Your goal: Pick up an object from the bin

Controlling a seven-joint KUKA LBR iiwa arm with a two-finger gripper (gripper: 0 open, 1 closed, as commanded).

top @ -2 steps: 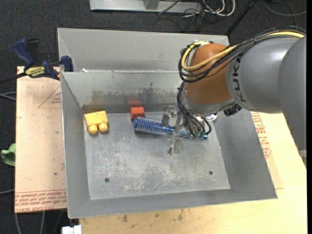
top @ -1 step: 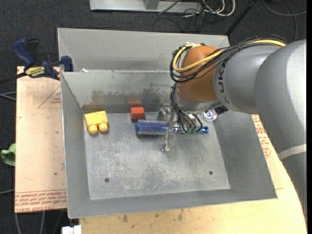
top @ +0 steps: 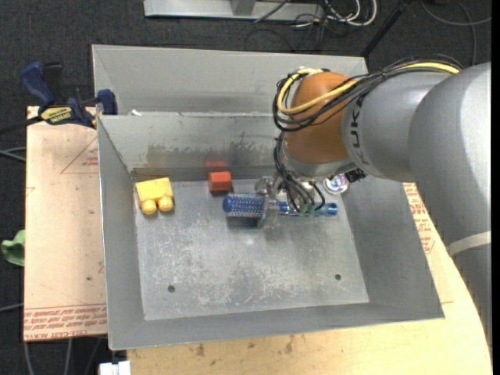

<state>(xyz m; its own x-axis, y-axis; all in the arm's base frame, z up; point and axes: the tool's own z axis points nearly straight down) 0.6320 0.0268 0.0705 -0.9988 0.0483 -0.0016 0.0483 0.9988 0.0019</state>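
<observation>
My gripper [top: 269,198] hangs low in the middle of the bin near the back wall, below the orange wrist cover. Right under it lies a blue ridged cylinder [top: 243,207], like a hair roller, lying on its side on the floor. The metal fingers stand over the middle of that roller. A small orange-red block [top: 220,180] rests just behind the roller, against the back wall.
A yellow toy brick [top: 155,194] lies at the back left of the bin floor. The arm and its cables cover the bin's right rear part. The floor in front of the roller is bare metal.
</observation>
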